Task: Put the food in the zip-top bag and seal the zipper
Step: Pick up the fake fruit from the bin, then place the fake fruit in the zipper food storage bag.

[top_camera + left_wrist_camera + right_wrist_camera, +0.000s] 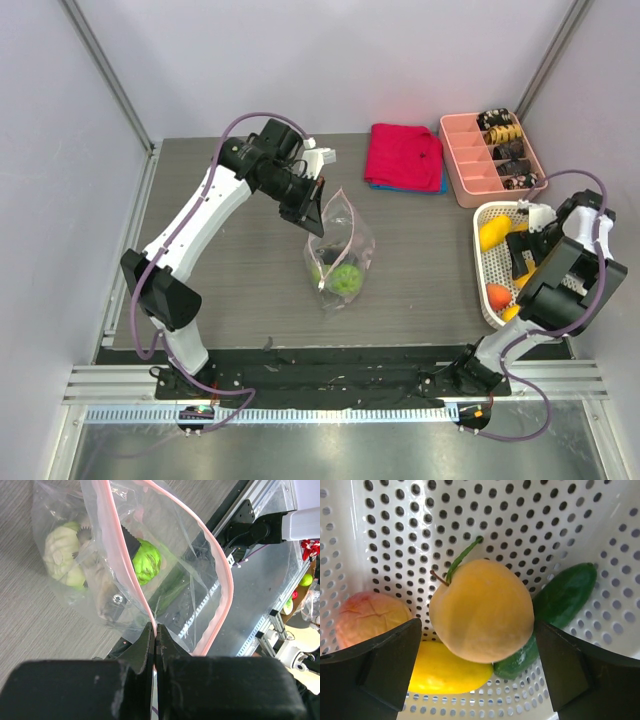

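My left gripper [154, 647] is pinched tight on the zipper [122, 575] of the zip-top bag [60, 525]; I can't resolve everything inside. My right gripper [479, 652] gapes wide and empty astride the orange fruit [480, 605], with the cucumber [565, 595] half hidden behind.

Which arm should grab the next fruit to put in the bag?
The right. The right gripper hangs open around the round yellow-orange fruit in the white basket. The left gripper is busy: shut on the zipper, holding the zip-top bag.

Cucumber [567, 592] half behind orange fruit [482, 610]
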Controlling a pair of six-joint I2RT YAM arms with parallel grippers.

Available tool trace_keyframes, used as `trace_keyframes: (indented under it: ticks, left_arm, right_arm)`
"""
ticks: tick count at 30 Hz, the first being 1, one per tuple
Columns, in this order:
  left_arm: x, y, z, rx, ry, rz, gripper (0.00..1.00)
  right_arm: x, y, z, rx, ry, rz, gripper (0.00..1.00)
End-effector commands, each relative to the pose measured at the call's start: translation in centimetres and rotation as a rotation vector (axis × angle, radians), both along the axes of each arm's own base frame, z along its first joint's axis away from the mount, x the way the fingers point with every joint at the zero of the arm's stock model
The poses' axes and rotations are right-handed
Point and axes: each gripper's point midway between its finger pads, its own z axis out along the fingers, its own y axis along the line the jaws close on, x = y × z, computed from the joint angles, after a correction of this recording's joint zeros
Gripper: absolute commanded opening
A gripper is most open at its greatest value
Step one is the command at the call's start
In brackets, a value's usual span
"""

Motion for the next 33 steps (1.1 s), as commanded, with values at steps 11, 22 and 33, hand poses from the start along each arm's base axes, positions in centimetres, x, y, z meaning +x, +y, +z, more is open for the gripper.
trace_keyframes:
  ticks: [11, 22, 33]
  left_arm:
    - [0.3, 0.2, 0.1, 0.005, -0.019, -0.004, 0.0]
    - [0.3, 0.1, -0.1, 0.002, -0.012, -0.002, 0.0]
    - [0.4, -0.2, -0.2, -0.003, 0.011, 0.002, 0.0]
  right_arm:
    - [0.4, 0.7, -1.9, -0.055, 0.015, 0.075, 0.92]
    - [5.6, 11.5, 14.4, 0.299, -0.292, 0.176, 0.59]
    - [5.1, 38.5, 35.3, 0.93, -0.823, 0.568, 0.59]
